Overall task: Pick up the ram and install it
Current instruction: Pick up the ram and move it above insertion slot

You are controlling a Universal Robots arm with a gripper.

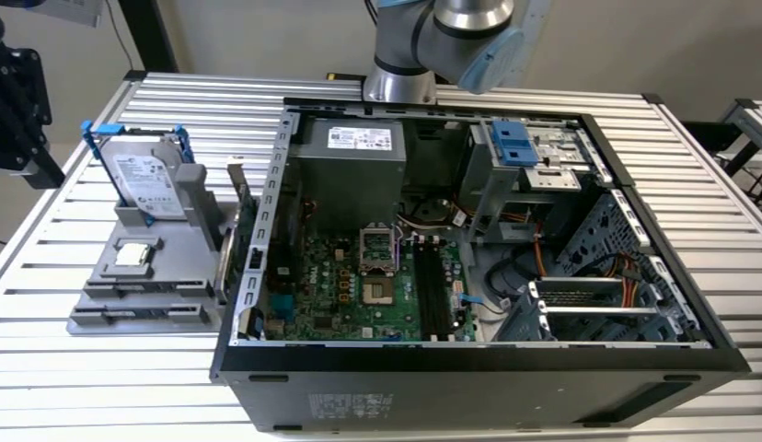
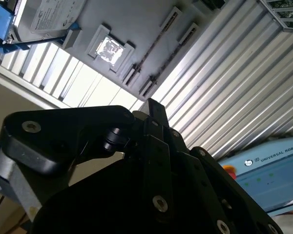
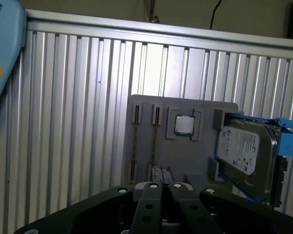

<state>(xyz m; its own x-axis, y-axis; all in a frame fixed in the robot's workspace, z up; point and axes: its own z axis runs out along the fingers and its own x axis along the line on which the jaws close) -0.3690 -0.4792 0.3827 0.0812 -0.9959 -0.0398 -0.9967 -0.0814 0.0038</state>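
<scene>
A thin dark stick that looks like the ram (image 3: 155, 141) stands on edge in a slot of the grey holder (image 3: 185, 156). The second wrist view shows this ram (image 2: 154, 44) as a dark line between two slot ends. My gripper (image 3: 161, 173) hangs well above the holder, its fingers together and nothing between them. In the second wrist view the gripper (image 2: 154, 105) points at the slatted table beside the holder. The open computer case (image 1: 479, 230) holds the motherboard with long black slots (image 1: 432, 290).
On the grey holder (image 1: 135, 276) at the exterior view's left stand a hard drive (image 1: 148, 184) in a blue frame and a processor chip (image 1: 135, 253). A green card (image 1: 240, 244) stands beside the case wall. The arm's base (image 1: 399, 83) is behind the case.
</scene>
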